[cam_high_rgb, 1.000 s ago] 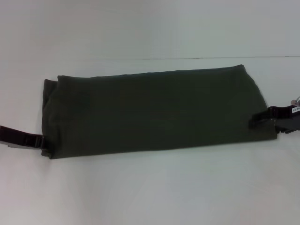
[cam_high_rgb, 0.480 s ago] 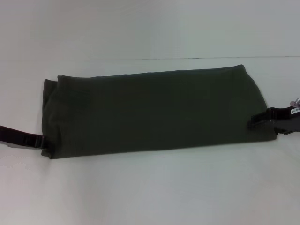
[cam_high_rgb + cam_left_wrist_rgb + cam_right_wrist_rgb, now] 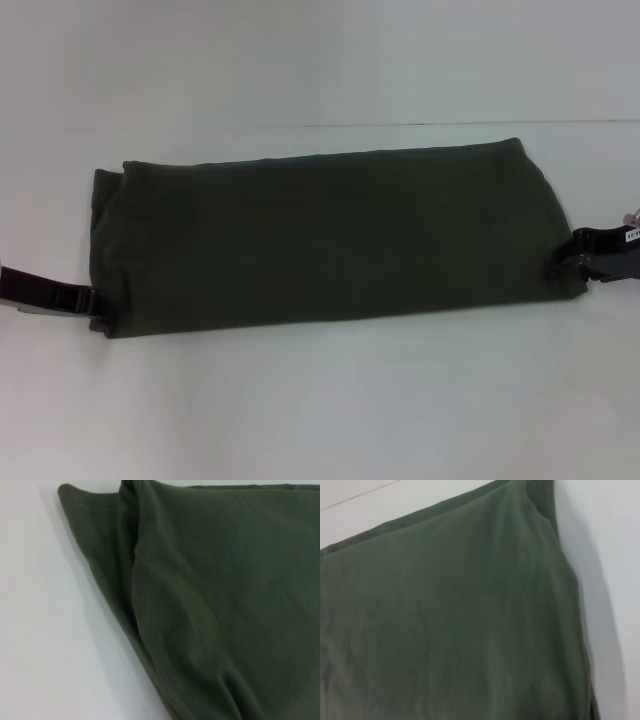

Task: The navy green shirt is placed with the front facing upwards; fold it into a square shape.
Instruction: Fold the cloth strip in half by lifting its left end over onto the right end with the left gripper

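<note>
Left end effector: the left end effector (image 3: 88, 301) sits at the lower left of the head frame, tip against the short edge of the navy green shirt (image 3: 330, 240); whether it is spread or pinching cloth I cannot tell.
Right end effector: the right end effector (image 3: 562, 256) is at the right edge of the head frame, touching the shirt's other short edge; spread or pressed together, I cannot tell.
Shirt: a long folded band lying across the middle of the white desk (image 3: 330, 400), lettering hidden.
Risk: if either end takes only the top layer, the band may peel open when lifted; uneven lifting could skew the fold and spoil the square.
Left wrist view: stacked layers and a ridge at the shirt's (image 3: 215, 605) end, partly seen from the head.
Right wrist view: a smoother, flatter shirt (image 3: 450, 620) end; neither wrist view shows fingers.
</note>
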`<state>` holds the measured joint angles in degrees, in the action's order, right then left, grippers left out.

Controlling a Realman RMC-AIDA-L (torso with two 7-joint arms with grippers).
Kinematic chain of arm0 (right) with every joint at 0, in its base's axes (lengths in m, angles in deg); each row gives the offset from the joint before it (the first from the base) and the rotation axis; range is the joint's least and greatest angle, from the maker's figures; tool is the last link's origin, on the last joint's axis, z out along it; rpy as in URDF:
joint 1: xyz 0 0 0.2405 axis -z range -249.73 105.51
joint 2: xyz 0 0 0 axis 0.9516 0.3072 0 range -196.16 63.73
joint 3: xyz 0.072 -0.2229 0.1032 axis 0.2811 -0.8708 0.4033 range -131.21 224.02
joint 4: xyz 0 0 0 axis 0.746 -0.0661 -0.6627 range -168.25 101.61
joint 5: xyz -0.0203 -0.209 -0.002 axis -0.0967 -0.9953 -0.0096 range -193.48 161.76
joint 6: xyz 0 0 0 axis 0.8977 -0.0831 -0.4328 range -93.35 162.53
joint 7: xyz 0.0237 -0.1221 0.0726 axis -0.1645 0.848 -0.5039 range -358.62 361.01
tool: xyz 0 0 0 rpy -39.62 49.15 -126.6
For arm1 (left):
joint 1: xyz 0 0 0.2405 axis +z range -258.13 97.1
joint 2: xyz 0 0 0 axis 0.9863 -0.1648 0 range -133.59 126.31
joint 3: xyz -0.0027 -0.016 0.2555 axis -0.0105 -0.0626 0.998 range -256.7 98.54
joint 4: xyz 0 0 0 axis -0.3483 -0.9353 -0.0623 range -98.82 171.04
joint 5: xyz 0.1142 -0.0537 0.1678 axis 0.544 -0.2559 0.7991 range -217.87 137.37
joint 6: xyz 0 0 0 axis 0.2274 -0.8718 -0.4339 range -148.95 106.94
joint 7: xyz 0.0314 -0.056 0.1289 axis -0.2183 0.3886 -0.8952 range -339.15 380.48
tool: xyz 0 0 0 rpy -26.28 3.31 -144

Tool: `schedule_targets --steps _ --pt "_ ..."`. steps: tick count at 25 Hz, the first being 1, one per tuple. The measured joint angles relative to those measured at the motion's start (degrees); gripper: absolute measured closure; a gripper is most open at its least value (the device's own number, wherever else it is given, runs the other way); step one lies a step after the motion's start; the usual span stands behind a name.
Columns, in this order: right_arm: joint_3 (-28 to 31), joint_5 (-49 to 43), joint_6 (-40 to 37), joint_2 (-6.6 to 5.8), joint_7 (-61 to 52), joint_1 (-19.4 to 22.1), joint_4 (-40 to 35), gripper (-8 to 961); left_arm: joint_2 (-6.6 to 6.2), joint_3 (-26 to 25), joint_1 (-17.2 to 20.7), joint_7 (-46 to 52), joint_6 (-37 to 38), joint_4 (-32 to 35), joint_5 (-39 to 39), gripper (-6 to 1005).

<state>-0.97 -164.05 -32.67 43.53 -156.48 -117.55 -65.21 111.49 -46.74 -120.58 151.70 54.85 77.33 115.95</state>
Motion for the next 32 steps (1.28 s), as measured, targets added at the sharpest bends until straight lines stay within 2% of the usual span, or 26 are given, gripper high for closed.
schedule_targets --steps 6,12,17,23,32 --pt "-0.39 -0.06 0.18 -0.05 -0.06 0.08 0.22 605 0.00 0.00 -0.11 0.00 0.00 0.06 -0.03 960" --pt "-2.32 -0.09 0.25 -0.15 -0.36 0.09 0.18 696 0.00 0.00 -0.11 0.00 0.00 0.09 -0.03 961" --pt "-2.33 -0.09 0.25 -0.15 0.03 0.25 -0.42 829 0.00 -0.04 -0.10 0.01 0.00 0.03 -0.03 961" --pt "-2.51 -1.29 -0.07 -0.11 0.56 0.25 -0.54 903 0.00 -0.02 -0.10 0.00 0.00 0.00 -0.03 962" --pt "-2.39 -2.74 -1.07 0.06 1.57 0.08 -1.12 920 0.00 0.01 -0.13 -0.07 0.15 0.13 -0.03 962"
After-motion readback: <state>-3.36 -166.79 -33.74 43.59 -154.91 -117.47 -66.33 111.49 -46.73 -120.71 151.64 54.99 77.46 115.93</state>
